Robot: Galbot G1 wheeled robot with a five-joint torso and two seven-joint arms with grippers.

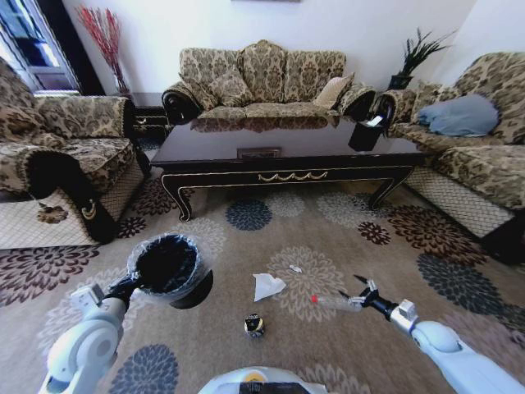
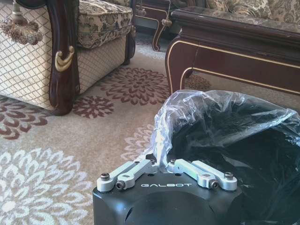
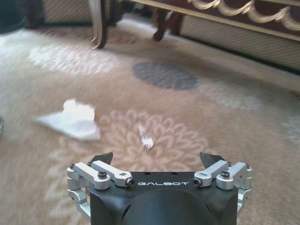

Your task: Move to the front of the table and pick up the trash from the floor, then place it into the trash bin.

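The left gripper [image 1: 131, 283] holds the bin [image 1: 168, 264] by its near rim, above the floor [image 1: 328, 345] on the left; its jaws are pressed together on the liner [image 2: 197, 117] at the rim. The right gripper [image 1: 362, 292] is low on the right with its jaws spread wide and holding nothing. The bottle [image 1: 335, 302] lies on the floor just left of these jaws, red cap to the left. The paper [image 1: 267, 286] lies further left and the scrap [image 1: 295, 268] a little beyond it. The round item [image 1: 254, 326] lies nearer the robot. The table [image 1: 287, 148] stands far behind.
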